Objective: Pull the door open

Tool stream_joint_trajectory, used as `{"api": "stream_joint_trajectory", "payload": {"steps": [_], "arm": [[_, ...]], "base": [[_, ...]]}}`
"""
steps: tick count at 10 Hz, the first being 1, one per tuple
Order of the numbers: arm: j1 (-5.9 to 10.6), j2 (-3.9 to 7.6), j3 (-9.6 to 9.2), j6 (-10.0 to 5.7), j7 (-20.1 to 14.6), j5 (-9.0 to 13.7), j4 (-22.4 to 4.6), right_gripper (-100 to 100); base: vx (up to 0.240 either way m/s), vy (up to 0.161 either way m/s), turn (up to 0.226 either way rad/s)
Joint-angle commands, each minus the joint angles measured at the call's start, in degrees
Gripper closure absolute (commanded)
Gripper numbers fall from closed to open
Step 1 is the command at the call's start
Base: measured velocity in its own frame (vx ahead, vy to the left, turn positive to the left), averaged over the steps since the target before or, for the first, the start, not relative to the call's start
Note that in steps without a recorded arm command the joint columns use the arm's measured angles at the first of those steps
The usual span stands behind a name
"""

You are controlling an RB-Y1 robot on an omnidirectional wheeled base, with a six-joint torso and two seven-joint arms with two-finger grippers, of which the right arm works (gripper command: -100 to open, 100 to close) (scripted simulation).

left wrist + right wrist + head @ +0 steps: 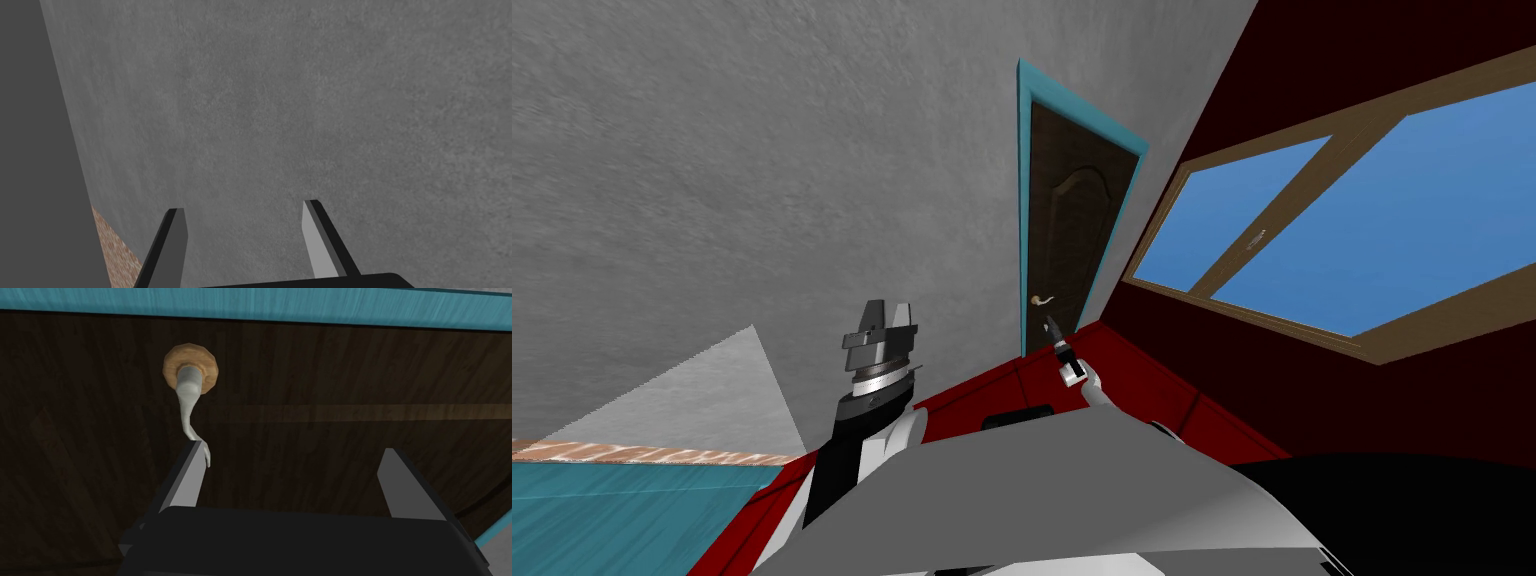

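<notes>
Right gripper [294, 450] is hovering at the door handle [189, 405], its fingers standing wide apart and gripping nothing. One finger [192, 473] is meeting the lever's drooping tip, which is lying right at that fingertip's inner edge; I cannot tell whether the two are actually touching. The other finger is standing well apart from the lever, with bare door panel showing in the gap between them. The pale lever is hanging from a round tan rosette [191, 372] set into the dark brown door [325, 438]. That rosette is sitting near the door's edge, where the teal frame [250, 300] is running alongside.

Seen from the head, the door is sitting closed within its frame in a corner of the room. A grey wall [762, 180] is bordering the frame on the handle side. A dark red wall carrying a large wood-framed window [1312, 230] is crowding in on the other side. The right arm is pointing straight at the handle edge. A wedge of red floor [992, 385] is lying between the door's foot and me, narrowing between the two walls. Left gripper [884, 325] is hanging raised beside the grey wall, well apart from the door, its fingers spread with nothing between them.
</notes>
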State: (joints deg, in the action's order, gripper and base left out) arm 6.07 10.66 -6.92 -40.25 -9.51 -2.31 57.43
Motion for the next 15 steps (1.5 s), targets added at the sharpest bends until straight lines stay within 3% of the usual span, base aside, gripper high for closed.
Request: {"api": "stream_joint_trajectory", "payload": {"steps": [1,3,8,10,11,15], "arm": [[1.18,0.47,-0.18,-0.31,-0.37,0.09,-2.8,-100],[3.62,1.2,-0.39,-1.12,-0.91,0.28,-6.82,-100],[5.94,1.87,-0.6,-1.88,-1.43,0.45,-12.65,-100],[7.98,2.46,-0.77,-2.55,-1.89,0.61,-16.38,-100],[7.98,2.46,-0.77,-2.55,-1.89,0.61,-16.86,-100],[11.32,3.42,-1.07,-3.66,-2.63,0.86,-23.78,-100]], "base": [[0.045,-0.048,0.048],[0.065,-0.093,0.084],[0.044,-0.048,0.034],[0.043,-0.052,0.053],[0.044,-0.057,0.023],[0.061,-0.063,0.05]]}}
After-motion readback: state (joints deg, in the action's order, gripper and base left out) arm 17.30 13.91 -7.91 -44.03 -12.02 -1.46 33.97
